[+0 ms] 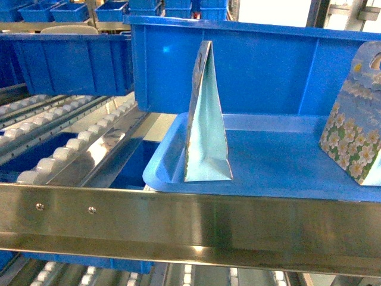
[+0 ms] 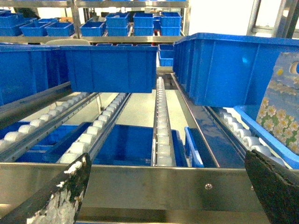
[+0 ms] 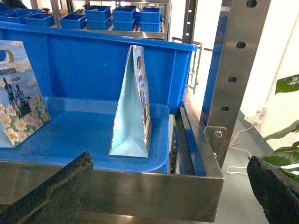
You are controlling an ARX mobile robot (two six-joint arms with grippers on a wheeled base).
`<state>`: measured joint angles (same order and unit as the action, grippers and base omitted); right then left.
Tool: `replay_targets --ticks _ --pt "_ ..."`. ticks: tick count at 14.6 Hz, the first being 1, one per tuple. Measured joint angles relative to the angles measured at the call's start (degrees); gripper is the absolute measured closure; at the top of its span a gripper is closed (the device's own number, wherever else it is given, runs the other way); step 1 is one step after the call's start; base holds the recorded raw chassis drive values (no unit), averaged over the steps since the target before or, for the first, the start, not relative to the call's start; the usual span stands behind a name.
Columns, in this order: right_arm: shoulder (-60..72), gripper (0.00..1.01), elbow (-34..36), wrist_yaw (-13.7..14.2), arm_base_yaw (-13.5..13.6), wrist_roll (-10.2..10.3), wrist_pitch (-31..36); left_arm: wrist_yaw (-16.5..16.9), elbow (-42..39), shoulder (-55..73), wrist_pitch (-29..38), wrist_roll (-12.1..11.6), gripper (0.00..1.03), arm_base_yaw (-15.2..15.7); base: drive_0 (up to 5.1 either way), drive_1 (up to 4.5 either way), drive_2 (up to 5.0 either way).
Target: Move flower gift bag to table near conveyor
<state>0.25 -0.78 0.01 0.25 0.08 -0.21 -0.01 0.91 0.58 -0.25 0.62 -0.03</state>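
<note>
Two flower gift bags (image 1: pixel 208 119) (image 1: pixel 355 119) stand upright in a blue tray (image 1: pixel 286 167) on the conveyor (image 1: pixel 71 149). Both end effectors (image 2: pixel 163 196) (image 3: pixel 173 196) hang apart, empty.

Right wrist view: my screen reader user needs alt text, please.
Two gift bags stand upright in a shallow blue tray: a pale blue bag seen side-on at centre, a flowered bag at left. Open gripper fingers frame the bottom corners.

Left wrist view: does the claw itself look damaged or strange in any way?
Yes. The left claw stands open, and the black pad on its left finger is badly worn: white patches show where the coating has chipped away near the tip. The other finger looks dark and intact. The conveyor behind shows nothing odd.
</note>
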Motion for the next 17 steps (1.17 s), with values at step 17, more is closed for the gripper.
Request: replay_targets --ticks 17 --pt "3.82 0.03 -0.52 3.04 3.26 -0.98 4.76 -0.57 0.09 1.92 3.72 -0.02 0.05 -0.72 0.0 0.0 0.0"
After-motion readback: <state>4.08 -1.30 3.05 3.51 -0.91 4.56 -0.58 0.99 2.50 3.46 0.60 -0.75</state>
